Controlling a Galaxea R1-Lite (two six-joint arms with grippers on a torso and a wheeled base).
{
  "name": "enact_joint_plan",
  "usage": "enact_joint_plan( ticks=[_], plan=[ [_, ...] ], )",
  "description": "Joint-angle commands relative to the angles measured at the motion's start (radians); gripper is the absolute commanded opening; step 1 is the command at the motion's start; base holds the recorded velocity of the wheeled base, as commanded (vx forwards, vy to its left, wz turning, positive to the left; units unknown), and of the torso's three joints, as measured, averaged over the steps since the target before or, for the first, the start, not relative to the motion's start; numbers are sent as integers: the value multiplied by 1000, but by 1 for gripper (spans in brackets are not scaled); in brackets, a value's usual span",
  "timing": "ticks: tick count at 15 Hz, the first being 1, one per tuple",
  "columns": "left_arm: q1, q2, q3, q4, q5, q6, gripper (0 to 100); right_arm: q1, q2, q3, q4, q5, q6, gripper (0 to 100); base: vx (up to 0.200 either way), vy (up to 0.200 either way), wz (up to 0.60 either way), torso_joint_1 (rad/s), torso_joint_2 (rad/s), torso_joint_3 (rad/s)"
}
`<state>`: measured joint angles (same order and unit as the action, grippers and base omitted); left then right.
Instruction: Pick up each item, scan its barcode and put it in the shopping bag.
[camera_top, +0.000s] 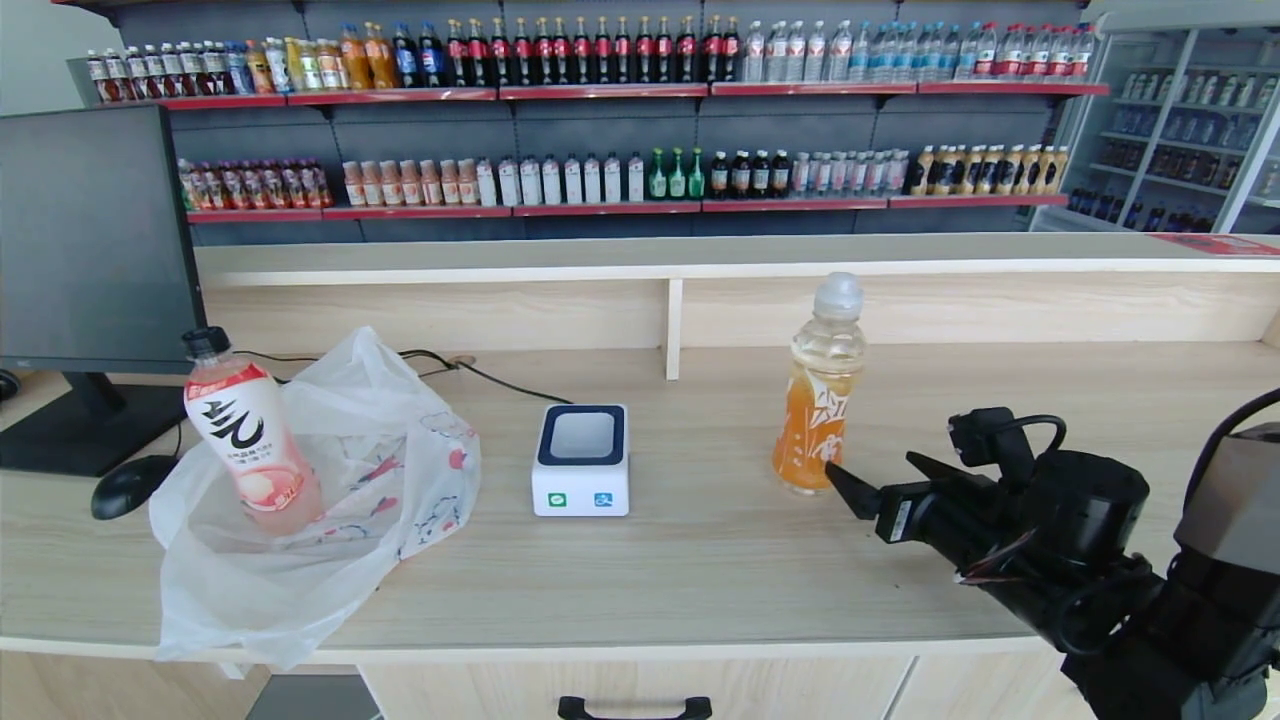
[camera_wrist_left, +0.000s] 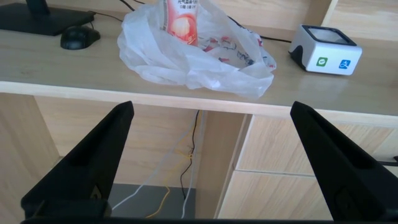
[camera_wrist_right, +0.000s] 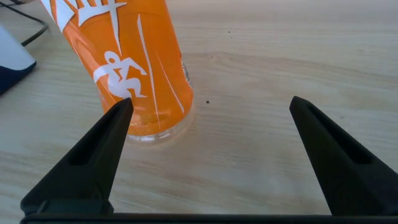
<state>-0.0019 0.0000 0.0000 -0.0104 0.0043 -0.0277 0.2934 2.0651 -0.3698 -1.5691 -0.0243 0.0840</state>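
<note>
An orange drink bottle (camera_top: 820, 390) with a white cap stands upright on the wooden counter (camera_top: 700, 540), right of centre. My right gripper (camera_top: 868, 462) is open just to the bottle's right, close to its base. In the right wrist view the bottle (camera_wrist_right: 134, 68) stands beside one finger of that gripper (camera_wrist_right: 210, 101), not between the two. A pink drink bottle (camera_top: 250, 430) stands inside the white plastic shopping bag (camera_top: 330, 480) at the left. The white barcode scanner (camera_top: 582, 460) sits between bag and orange bottle. My left gripper (camera_wrist_left: 211, 106) is open in front of the counter's front edge, facing the bag (camera_wrist_left: 193, 56).
A monitor (camera_top: 90, 240) and a black mouse (camera_top: 130, 485) occupy the counter's far left, with a cable (camera_top: 480, 372) running behind the bag. A raised ledge (camera_top: 700, 265) borders the back. Drink shelves (camera_top: 600, 150) line the wall behind. A drawer handle (camera_top: 635, 708) is under the counter.
</note>
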Motion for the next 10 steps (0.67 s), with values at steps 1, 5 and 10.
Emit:
enact_joint_plan(
  ticks=[1, 5, 10],
  plan=[
    [0, 0, 0, 0, 0, -1, 100, 6, 13, -28, -2, 0, -1, 100, 0, 0, 0, 0, 0, 0],
    [0, 0, 0, 0, 0, 0, 100, 20, 35, -52, -2, 0, -1, 100, 0, 0, 0, 0, 0, 0],
    [0, 0, 0, 0, 0, 0, 100, 53, 59, -80, -2, 0, 0, 100, 0, 0, 0, 0, 0, 0]
  ],
)
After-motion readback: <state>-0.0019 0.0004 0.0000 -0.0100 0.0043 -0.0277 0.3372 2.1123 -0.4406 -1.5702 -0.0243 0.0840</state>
